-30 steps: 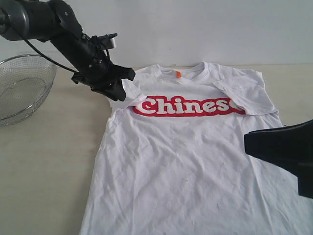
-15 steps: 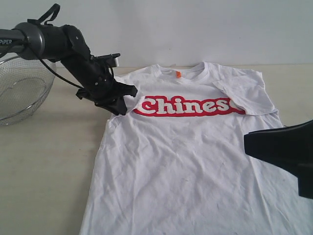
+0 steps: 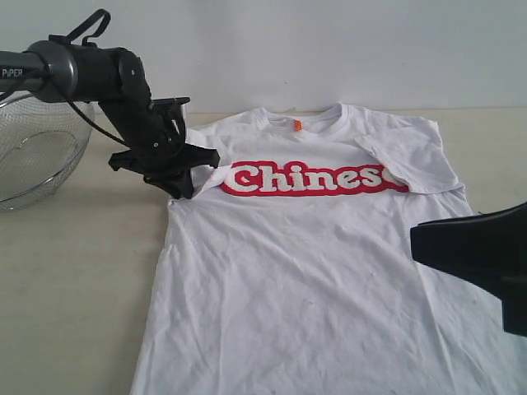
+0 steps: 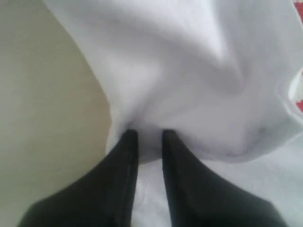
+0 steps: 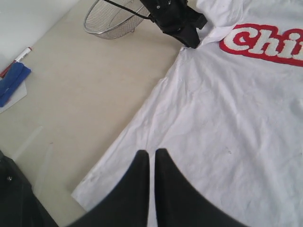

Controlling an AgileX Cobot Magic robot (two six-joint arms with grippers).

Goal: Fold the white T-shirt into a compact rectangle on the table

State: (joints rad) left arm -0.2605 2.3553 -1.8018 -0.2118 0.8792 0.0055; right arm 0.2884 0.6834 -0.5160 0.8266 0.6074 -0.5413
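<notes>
Shifted outward since a second ago, the left gripper (image 4: 147, 135) pinches a sleeve of the white T-shirt (image 3: 305, 271). Nearest, the right gripper (image 5: 151, 152) hovers clenched, empty. The shirt lies flat on the table (image 3: 74, 271), one sleeve apparently folded in, body folds still to do.

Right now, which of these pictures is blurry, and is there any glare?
Left wrist view: soft and out of focus, the white T-shirt and left gripper apparently too close to the lens. Exterior view: evenly lit, sharp, no glare. Right wrist view: sharp lettering, though the right gripper is a featureless dark shape.
</notes>
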